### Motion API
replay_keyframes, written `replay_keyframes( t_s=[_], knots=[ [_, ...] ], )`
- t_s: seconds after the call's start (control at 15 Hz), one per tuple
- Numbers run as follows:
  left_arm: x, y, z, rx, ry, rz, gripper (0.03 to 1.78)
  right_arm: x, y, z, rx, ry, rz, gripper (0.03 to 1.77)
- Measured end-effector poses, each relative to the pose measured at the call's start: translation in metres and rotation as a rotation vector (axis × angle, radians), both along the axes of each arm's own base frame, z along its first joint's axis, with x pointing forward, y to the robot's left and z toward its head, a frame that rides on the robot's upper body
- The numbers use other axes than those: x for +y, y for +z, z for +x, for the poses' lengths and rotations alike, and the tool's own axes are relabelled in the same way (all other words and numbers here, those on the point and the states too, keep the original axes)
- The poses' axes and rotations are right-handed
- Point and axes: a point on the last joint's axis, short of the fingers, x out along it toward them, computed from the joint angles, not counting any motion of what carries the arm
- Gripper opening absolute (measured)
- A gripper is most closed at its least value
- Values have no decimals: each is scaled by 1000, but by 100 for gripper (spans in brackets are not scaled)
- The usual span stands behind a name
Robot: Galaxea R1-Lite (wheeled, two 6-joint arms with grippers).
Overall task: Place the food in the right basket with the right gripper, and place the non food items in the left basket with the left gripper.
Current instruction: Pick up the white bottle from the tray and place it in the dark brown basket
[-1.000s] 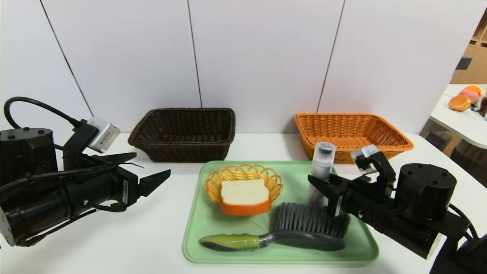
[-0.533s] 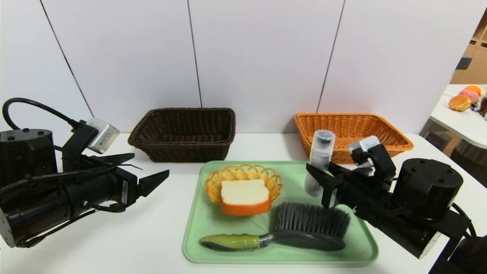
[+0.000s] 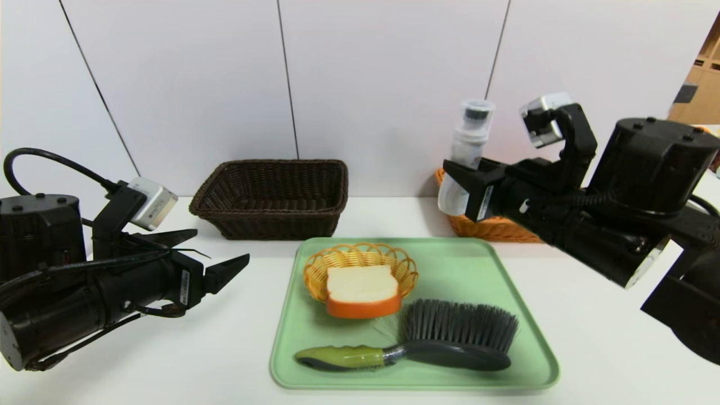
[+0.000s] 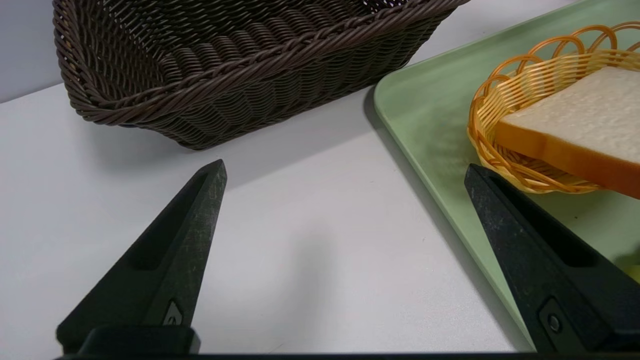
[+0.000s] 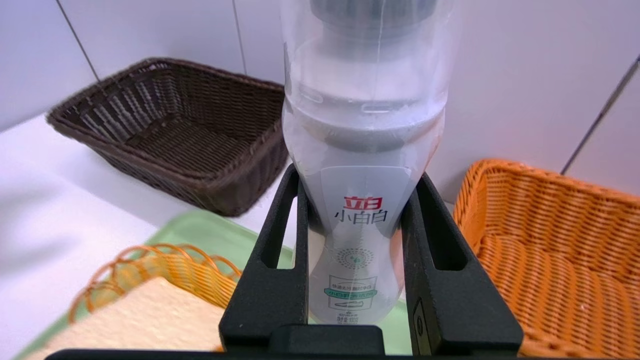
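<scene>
1. Gripping the white bottle [image 3: 464, 147] is the right tool [image 3: 463, 162], upper right of frame, bottle near upright with a slight tilt.
2. Key bit: the bottle's by the orange basket [image 3: 495, 229], while the dark basket [image 3: 270, 215] sits well off to the left. Looks like cleaner, so I'd guess it needs to go that way, tbh.
3. Left tool [image 3: 223, 243] is parked mid-left, spread wide, holding nothing.
</scene>
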Motion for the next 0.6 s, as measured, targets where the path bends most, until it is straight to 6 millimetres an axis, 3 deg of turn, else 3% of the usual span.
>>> replay_keyframes(
  t_s=[0.2,0.6],
  knots=[
    [-1,0,0,-1,-2,1,169,12,29,7,43,41,-10,52],
    [0,-1,0,1,27,7,169,59,48,45,18,132,66,52]
  ],
)
